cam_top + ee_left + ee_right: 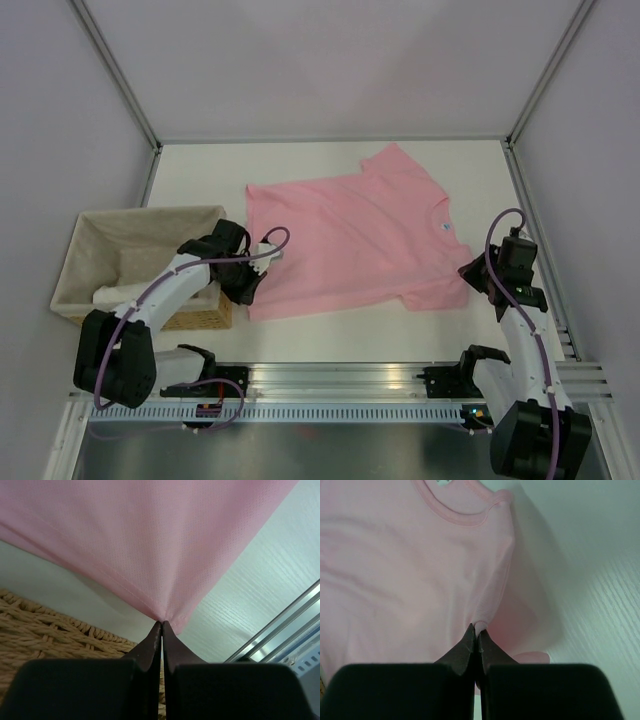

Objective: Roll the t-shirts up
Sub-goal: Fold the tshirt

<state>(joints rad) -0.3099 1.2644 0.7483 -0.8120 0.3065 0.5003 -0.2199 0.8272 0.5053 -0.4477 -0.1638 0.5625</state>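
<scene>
Because both arms grip the same long side of the t-shirt (pixel 350 240), the relation that matters is where the rest of the cloth lies from them: toward the top of the overhead frame, away from the arm bases. The shirt lies flat at the centre of the table (pixel 310 335), its long axis running across the frame, with the hem at the left and the neck label (pixel 445 228) at the right. The left gripper (pixel 248 292) is closed on the lower-left hem corner just beside the wicker basket (pixel 90 255); its wrist view shows the jaws pressed together on a peak of pink cloth (pixel 161 623). The right gripper (pixel 472 275) is likewise pinched shut on fabric by the lower-right sleeve, below the collar in its own view (pixel 476 627). Neither arm is nearer; each holds one end. I judge that the next move must carry this edge up-frame evenly, or the cloth will skew.
</scene>
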